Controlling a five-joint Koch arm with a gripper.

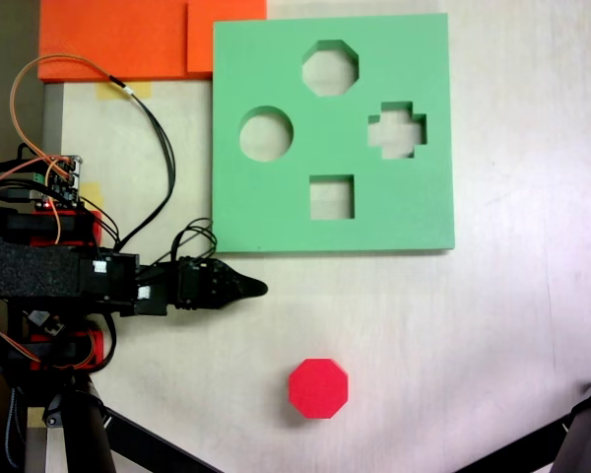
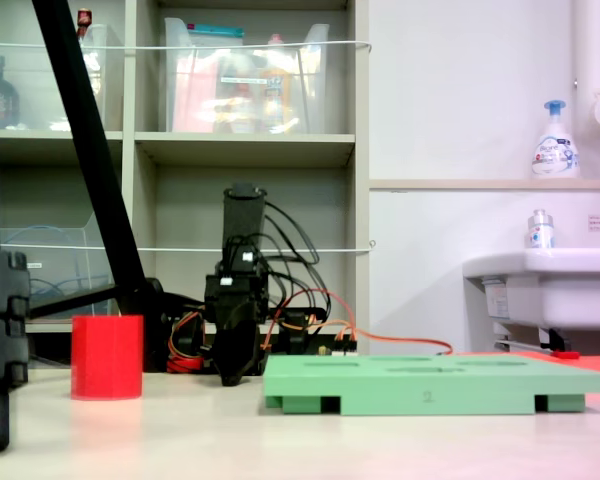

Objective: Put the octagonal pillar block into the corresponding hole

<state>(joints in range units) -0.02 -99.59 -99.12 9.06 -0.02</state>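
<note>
**Red block apart from the board, hand low on the worktop**

In the fixed view from above, the octagonal pillar block (image 1: 318,388) is seen standing on the pale worktop (image 1: 492,345), near the lower edge of the picture and well apart from the green foam board (image 1: 276,207). Four cutouts are shown in the board: the corresponding hole (image 1: 330,68), eight-sided, at the top; a round cutout (image 1: 266,134) to the left; a cross-shaped cutout (image 1: 397,130) to the right; and a square cutout (image 1: 332,197) below. Nothing is held in any of them.

The hand (image 1: 254,288) is reached in from the left, its dark tip pointed right, just below the board's lower left corner and up-left of the block. Only one pointed tip can be made out, so it cannot be told whether the hand is released or clenched; nothing is seen grasped in it.

In the low fixed view, the block (image 2: 107,357) is seen upright at the left, the hand (image 2: 230,378) is lowered close to the worktop beside the board's left end (image 2: 280,385), and the board is laid flat. An orange foam sheet (image 1: 118,39) is placed beyond the board's upper left corner.
</note>
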